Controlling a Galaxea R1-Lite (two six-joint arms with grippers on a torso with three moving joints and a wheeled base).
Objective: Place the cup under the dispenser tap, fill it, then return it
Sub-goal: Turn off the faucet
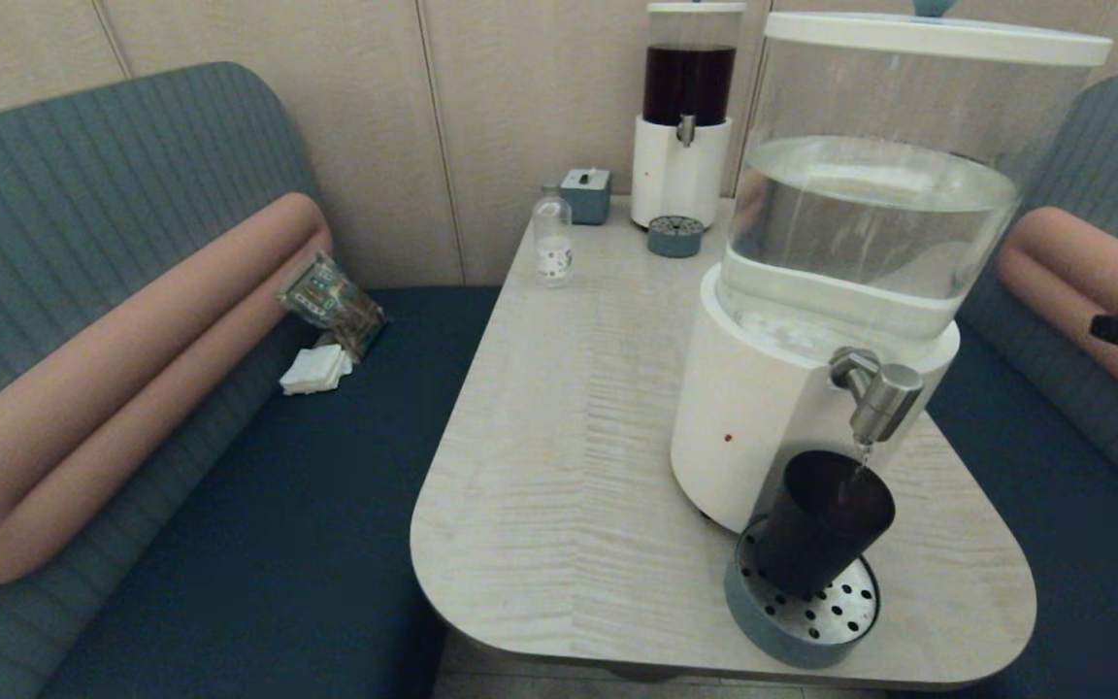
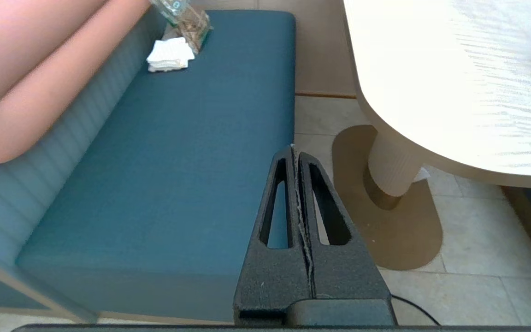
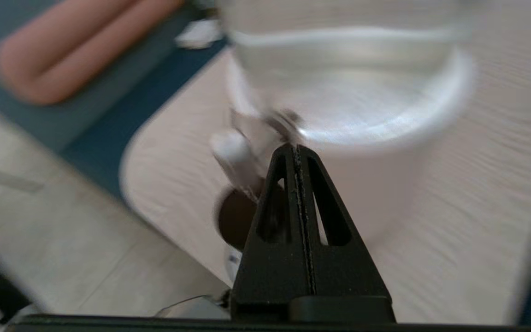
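Standing under the dispenser tap (image 1: 877,396), the cup (image 1: 821,524) catches water; we keep our right end effector (image 3: 297,147) and left end effector (image 2: 294,148) pinched closed, empty.

Beige panelled walls (image 1: 520,116) backed a booth: teal benches (image 1: 258,544) with pink bolsters (image 1: 103,388) flanked a pale wood-grain table (image 1: 559,466) on a pedestal (image 2: 392,166) above light floor tiles (image 2: 477,258)

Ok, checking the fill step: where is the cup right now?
In the head view, the cup stands on the round drip tray at the table's near right corner, directly beneath the dispenser tap.
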